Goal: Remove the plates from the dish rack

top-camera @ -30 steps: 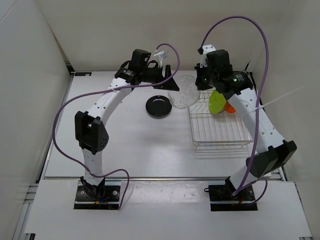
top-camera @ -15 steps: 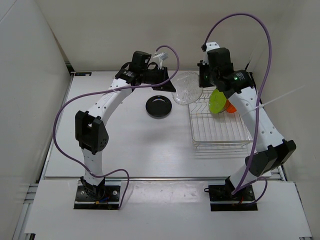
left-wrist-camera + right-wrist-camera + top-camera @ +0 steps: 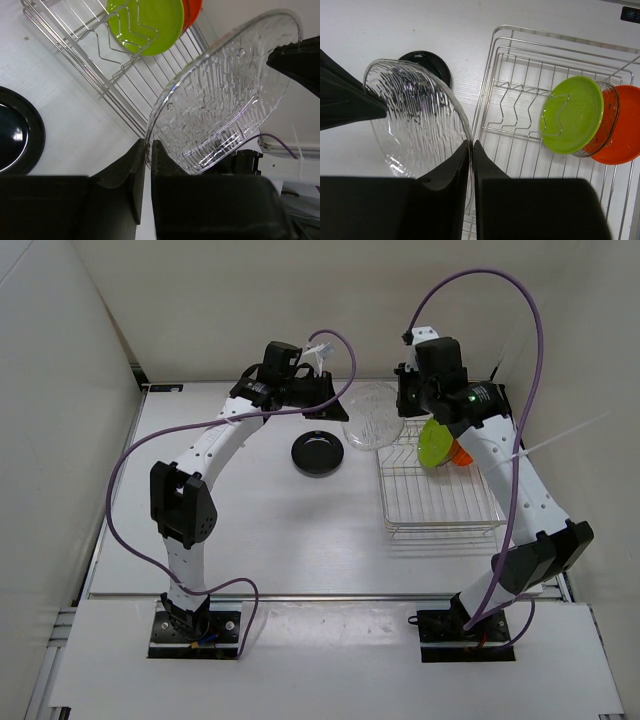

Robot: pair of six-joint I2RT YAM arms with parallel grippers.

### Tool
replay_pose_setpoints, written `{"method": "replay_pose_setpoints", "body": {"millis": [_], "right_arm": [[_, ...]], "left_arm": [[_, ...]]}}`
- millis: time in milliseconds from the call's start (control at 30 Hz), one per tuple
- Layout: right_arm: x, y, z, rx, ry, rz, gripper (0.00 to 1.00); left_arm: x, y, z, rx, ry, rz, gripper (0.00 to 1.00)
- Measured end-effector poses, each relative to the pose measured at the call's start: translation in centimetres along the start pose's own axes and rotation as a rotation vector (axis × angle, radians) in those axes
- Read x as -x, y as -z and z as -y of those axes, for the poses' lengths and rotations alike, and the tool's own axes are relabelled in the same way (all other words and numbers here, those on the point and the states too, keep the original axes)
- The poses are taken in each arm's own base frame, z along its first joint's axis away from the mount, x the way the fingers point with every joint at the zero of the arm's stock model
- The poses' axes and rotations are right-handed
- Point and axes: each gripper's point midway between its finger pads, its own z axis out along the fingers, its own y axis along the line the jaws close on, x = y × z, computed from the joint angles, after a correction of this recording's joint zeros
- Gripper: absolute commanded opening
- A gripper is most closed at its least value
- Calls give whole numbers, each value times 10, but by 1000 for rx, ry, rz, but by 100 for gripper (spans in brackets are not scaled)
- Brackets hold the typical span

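Left gripper [image 3: 148, 150]: clenched on the lower rim of the clear plate [image 3: 225, 95], the edge pinched between its two fingers.
Right gripper [image 3: 471, 147]: clenched on the opposite rim of the same plate.
Clear plate position: off the table [image 3: 270, 530], tilted on edge, in the air beside the far left corner of the dish rack [image 3: 440, 505].
Reason for double hold: judged a transfer from one arm to the other. The right arm reaches the rack. The left arm reaches the bare table beside it.
Grip note: the plate is glossy and ribbed and is held only at its thin edge. One gripper should release only once the other is firm.
Black plate [image 3: 318, 453]: lies flat on the table, left of the rack, already unloaded. It marks the likely set-down area.
Lime green plate [image 3: 570, 115]: upright between the divider prongs at the rack's far end.
Orange plate [image 3: 622, 125]: upright behind the green one. A second clear rim appears to stand between them.
Obstructions: the rack's wire side lies just beside the held plate. The black plate lies near the left arm's path. The two grippers work close together.
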Motion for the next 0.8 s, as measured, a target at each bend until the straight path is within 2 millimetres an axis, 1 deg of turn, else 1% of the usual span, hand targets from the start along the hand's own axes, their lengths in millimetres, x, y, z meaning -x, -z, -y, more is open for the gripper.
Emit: {"method": "replay_pose_setpoints", "body": {"millis": [33, 100, 133, 233, 300, 333, 367, 433, 467, 533, 600, 667, 733, 800], "right_arm": [[-1, 0, 0, 4, 3, -3, 18], [-5, -1, -2, 12, 4, -11, 25], [-6, -1, -2, 16, 7, -15, 37], [-10, -3, -4, 31, 14, -27, 45], [-12, -3, -5, 36, 17, -31, 45], [-12, -3, -6, 39, 18, -32, 47], [-12, -3, -6, 40, 18, -31, 59], [-12, -3, -6, 42, 13, -33, 75], [-12, -3, -6, 42, 14, -32, 88], [-14, -2, -4, 32, 17, -34, 99], [-15, 0, -2, 24, 23, -32, 99], [-15, 4, 0, 19, 26, -24, 99], [-10, 11, 2, 9, 30, -4, 99], [-6, 19, 5, -1, 35, 18, 99]], "left_arm": [[1, 0, -1, 5, -1, 3, 11], [1, 0, -2, 14, -9, 6, 11], [1, 0, -2, 18, -15, 8, 11], [-2, 3, -1, 29, -34, 9, 11], [-6, 7, -1, 39, -45, 6, 11], [-8, 9, -1, 44, -52, 6, 11], [-9, 11, -1, 50, -61, 8, 11], [-13, 17, -1, 66, -79, 8, 11], [-15, 20, -2, 78, -88, 7, 11], [-19, 28, -6, 104, -111, 6, 11], [-22, 37, -12, 134, -138, 2, 11], [-25, 48, -26, 180, -159, -10, 11], [-26, 60, -47, 233, -172, -22, 11], [-30, 73, -72, 292, -169, -37, 11]]}}
